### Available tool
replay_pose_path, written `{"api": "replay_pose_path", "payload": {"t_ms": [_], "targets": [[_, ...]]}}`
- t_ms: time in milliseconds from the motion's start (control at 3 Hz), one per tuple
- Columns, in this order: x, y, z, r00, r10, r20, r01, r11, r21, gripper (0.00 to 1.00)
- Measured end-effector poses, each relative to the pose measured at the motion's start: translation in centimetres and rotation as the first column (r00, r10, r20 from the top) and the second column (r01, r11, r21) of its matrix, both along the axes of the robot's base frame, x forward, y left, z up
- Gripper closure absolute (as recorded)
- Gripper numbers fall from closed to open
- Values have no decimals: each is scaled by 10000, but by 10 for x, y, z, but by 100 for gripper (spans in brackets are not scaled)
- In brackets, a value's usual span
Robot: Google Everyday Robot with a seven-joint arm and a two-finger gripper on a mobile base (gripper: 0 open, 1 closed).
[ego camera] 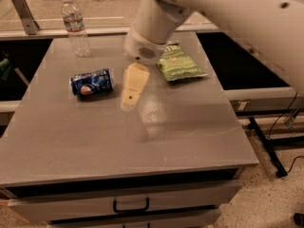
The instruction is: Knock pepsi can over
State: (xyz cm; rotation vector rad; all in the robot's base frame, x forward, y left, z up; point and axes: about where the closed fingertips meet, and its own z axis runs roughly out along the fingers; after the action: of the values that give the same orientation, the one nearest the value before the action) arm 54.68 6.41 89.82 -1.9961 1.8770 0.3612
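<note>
The pepsi can is blue with a red and white logo. It lies on its side on the grey table, left of centre, its silver top pointing right. My gripper hangs from the white arm just right of the can, a small gap between them. Its cream-coloured fingers point down toward the table. The gripper holds nothing that I can see.
A clear plastic water bottle stands upright at the table's back left. A green snack bag lies flat at the back right, partly behind the arm. The table has drawers in front. A dark gap lies to the right of the table.
</note>
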Motion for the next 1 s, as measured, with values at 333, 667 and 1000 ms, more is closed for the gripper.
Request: {"api": "replay_pose_path", "payload": {"t_ms": [333,667,1000], "targets": [[-1,-54,23,9869,-1506,572,1402,9780,1544,0],[1,-123,50,9256,-3514,1405,3026,9102,2828,0],[9,-202,81,7956,-5558,2411,4434,8053,3934,0]]}}
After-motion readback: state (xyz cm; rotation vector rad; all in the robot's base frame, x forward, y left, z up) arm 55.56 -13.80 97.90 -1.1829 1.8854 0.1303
